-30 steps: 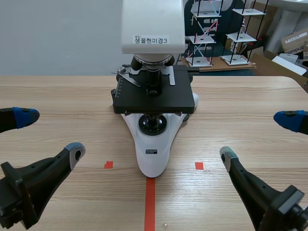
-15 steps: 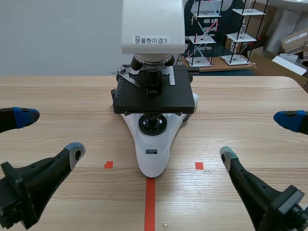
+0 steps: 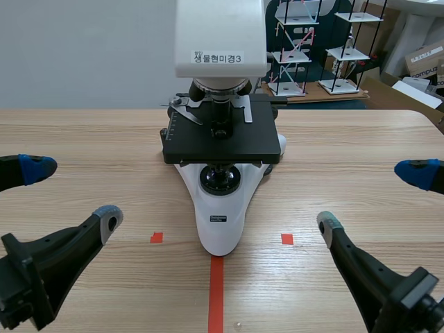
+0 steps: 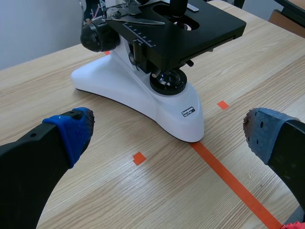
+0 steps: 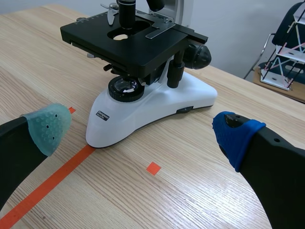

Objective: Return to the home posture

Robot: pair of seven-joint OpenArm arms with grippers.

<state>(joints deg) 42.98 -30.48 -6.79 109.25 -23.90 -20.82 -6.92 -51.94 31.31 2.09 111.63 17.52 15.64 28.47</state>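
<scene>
Scene view: observed one microscope (image 3: 220, 222) upright at the middle of the table (image 3: 347, 139), its base meeting the end of one red tape line (image 3: 216, 291). Found two grippers low at either side, well apart from it: left gripper (image 3: 73, 193) spread wide, holding nothing; right gripper (image 3: 372, 198) likewise (one blue pad, one grey-green, on each).

Left wrist view: saw two fingers (image 4: 71, 129) wide apart, microscope ahead, untouched.

Right wrist view: saw two pads (image 5: 47, 126) parted, nothing gripped.
</scene>
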